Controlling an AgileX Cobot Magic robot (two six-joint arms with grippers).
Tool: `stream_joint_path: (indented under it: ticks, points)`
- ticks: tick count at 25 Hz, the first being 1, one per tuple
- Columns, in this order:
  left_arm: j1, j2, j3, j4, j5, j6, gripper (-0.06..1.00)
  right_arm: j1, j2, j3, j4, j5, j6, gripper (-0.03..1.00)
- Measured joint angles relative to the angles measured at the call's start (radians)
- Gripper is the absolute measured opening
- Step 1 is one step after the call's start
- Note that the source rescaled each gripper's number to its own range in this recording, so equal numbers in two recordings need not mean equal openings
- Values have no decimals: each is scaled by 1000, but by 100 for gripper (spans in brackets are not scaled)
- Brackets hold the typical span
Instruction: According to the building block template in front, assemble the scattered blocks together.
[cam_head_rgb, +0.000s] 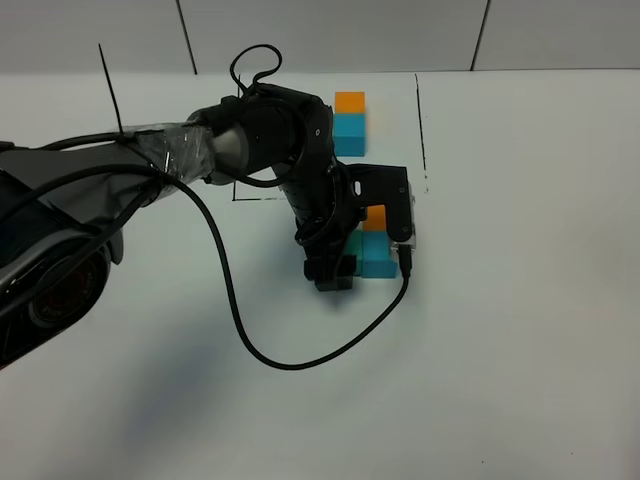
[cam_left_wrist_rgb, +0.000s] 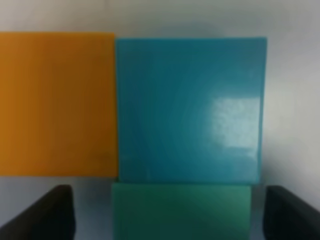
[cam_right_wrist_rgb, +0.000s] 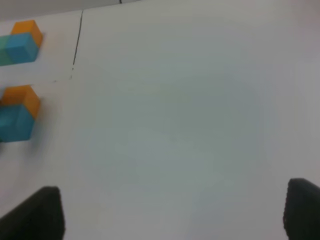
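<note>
The building block template stands at the back, with its orange cube (cam_head_rgb: 350, 100) and blue cube (cam_head_rgb: 350, 133) showing and the left arm hiding the rest. The scattered blocks sit together mid-table: orange (cam_head_rgb: 376, 217), blue (cam_head_rgb: 380, 256) and teal-green (cam_head_rgb: 353, 243), mostly under the wrist. In the left wrist view the orange block (cam_left_wrist_rgb: 57, 105) touches the blue block (cam_left_wrist_rgb: 190, 110), and the green block (cam_left_wrist_rgb: 180, 210) abuts the blue one. My left gripper (cam_left_wrist_rgb: 167, 215) is open, its fingers (cam_left_wrist_rgb: 45, 215) straddling the green block with gaps on both sides. My right gripper (cam_right_wrist_rgb: 170, 212) is open over bare table.
Thin black drawn lines (cam_head_rgb: 420, 130) mark the template's frame on the white table (cam_head_rgb: 520, 330). A black cable (cam_head_rgb: 250, 340) loops from the left arm across the table. The right wrist view shows both clusters (cam_right_wrist_rgb: 15, 122) at its left edge.
</note>
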Motion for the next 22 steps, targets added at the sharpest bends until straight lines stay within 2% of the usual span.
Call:
stream_joint_path:
  ticks: [2,5,8,12,16,19,22]
  points:
    - [0,-12,1,0,-2,1,92,0,0,0,0,0,0,77]
    - [0,-58,1,0,6,-6,99,0,0,0,0,0,0,77]
    - [0,-119,1,30,25,-59,100,0,0,0,0,0,0,77]
    - [27,-198,1,152,41,-215,100,0,0,0,0,0,0,77]
    - [101,-256,1,314,59,-419,100,0,0,0,0,0,0,77]
    - [173,-287,1,366,104,-500,100,0,0,0,0,0,0,77]
    - [251,-311,1,369,165,-532,100,0,0,0,0,0,0,77]
